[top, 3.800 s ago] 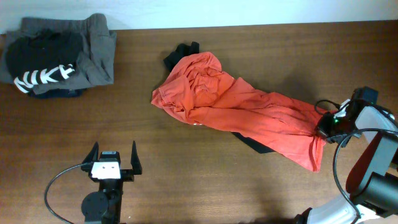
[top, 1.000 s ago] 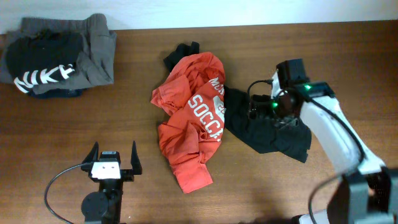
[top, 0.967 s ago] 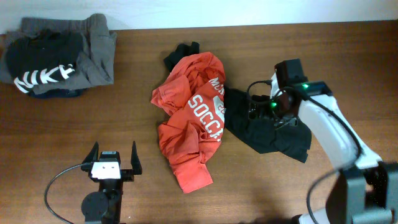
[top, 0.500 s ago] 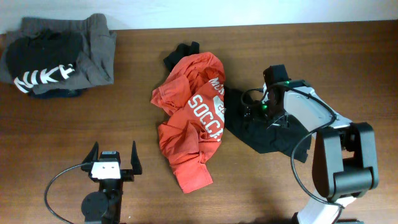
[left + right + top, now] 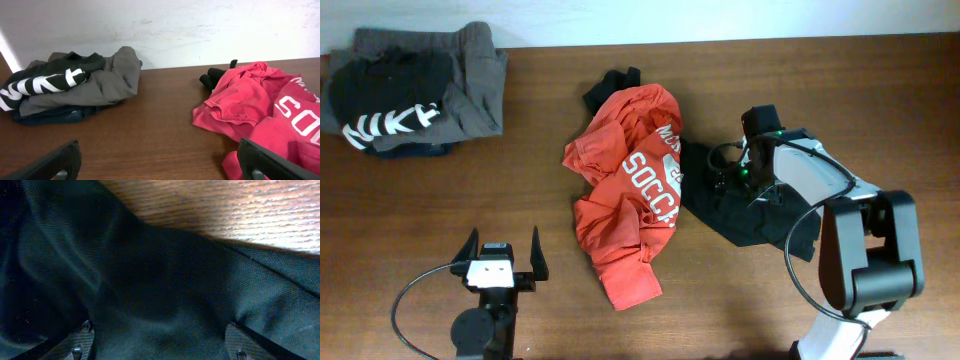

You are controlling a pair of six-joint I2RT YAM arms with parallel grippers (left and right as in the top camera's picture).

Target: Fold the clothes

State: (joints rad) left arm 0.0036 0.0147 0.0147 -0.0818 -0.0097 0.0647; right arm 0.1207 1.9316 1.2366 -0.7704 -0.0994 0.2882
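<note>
I had the right end effector [image 5: 159,341] pressed down on the black garment [image 5: 775,225], just right of the red-orange shirt [image 5: 630,200]. In its wrist view the two fingertips sat far apart at the lower corners, with dark fabric bunched between them. I read it as wide open and gripping nothing yet, placed there to pinch a fold of that cloth.

The shirt lay crumpled near the middle of the counter [image 5: 880,90]. Its white lettering faced up, and its right edge touched or overlapped the black garment. My guess was that the black piece had to come clear first, since the shirt could not be spread flat while the two were tangled.

The left end effector [image 5: 503,248] rested at the near edge of the counter, fully open and empty, well apart from the shirt. It seemed parked there to keep out of the way. A stack of grey and black clothes [image 5: 415,90] sat at the far left corner, apparently set aside.
</note>
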